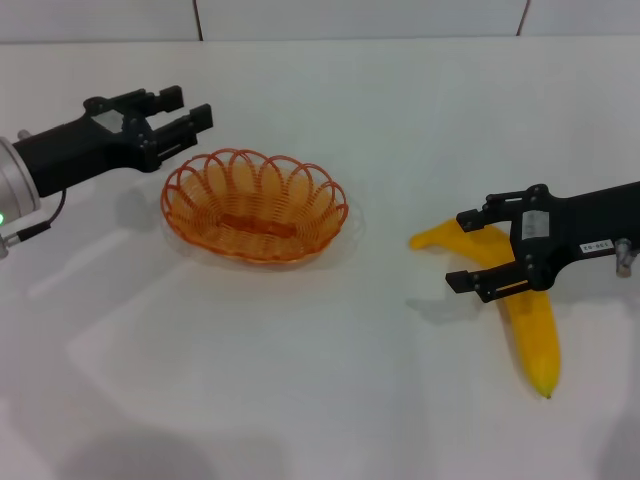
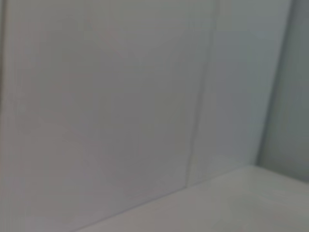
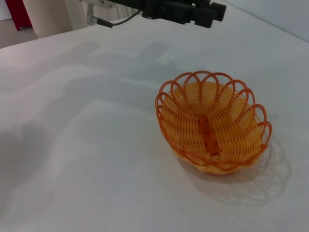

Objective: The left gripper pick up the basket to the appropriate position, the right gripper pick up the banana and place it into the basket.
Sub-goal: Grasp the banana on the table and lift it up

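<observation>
The orange wire basket (image 1: 255, 205) sits empty on the white table, left of centre; it also shows in the right wrist view (image 3: 212, 123). My left gripper (image 1: 188, 110) is open and empty, hovering just behind the basket's left rim, apart from it; it shows far off in the right wrist view (image 3: 212, 12). The yellow banana (image 1: 532, 325) lies on the table at the right. My right gripper (image 1: 468, 250) is open, with its fingers hovering above the banana's upper part. The left wrist view shows none of these.
The white table (image 1: 300, 380) spreads around both objects. A white wall (image 2: 120, 96) with vertical seams stands behind the table's far edge.
</observation>
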You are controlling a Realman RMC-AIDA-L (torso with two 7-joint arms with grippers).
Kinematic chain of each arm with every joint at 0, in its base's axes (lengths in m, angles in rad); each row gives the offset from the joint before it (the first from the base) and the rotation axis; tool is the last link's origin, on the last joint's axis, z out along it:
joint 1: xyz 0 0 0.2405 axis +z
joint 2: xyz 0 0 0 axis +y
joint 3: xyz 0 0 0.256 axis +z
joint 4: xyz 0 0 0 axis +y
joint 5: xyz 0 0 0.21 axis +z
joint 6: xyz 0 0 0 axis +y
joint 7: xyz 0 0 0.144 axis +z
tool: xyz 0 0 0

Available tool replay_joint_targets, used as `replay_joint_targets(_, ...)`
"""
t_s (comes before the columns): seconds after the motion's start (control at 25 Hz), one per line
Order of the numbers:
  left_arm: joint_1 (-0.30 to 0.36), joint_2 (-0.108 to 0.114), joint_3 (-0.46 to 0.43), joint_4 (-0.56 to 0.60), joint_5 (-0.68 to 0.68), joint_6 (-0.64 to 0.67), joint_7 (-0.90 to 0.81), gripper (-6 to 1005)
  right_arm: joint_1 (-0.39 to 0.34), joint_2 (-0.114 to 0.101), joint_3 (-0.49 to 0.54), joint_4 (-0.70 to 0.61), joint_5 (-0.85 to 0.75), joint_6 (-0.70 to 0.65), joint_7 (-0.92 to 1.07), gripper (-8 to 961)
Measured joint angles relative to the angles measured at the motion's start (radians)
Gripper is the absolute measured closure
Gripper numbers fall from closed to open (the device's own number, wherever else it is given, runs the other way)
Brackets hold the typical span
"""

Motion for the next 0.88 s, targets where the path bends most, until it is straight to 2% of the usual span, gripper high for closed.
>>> replay_joint_targets(0.24,0.023,0.002,0.034,0.077,0.032,0.125,-0.107,480,0.0,0.0,0.0,0.001,0.0,-0.004,0.006,90)
replay_joint_targets(0.28,0.03,0.002,0.055,0.098,0.034,0.13,-0.133,479,0.0,0.0,0.0,0.001,0.0,-0.005,0.006,90)
replay_joint_targets(0.32,0.06,0.0,0.119,0.157,0.036,0.136,-0.204,478,0.0,0.0,0.0,0.001,0.0,-0.005,0.007,90)
replay_joint_targets(0.44,0.088,-0.001,0.17,0.204,0.03,0.137,-0.252,477,0.0,0.0,0.0,0.001,0.0,-0.007,0.008,90)
replay_joint_targets(0.88,0.25,-0.003,0.39,0.506,0.023,0.127,-0.498,477,0.001,0.0,0.0,0.001,-0.002,-0.005,0.019,90)
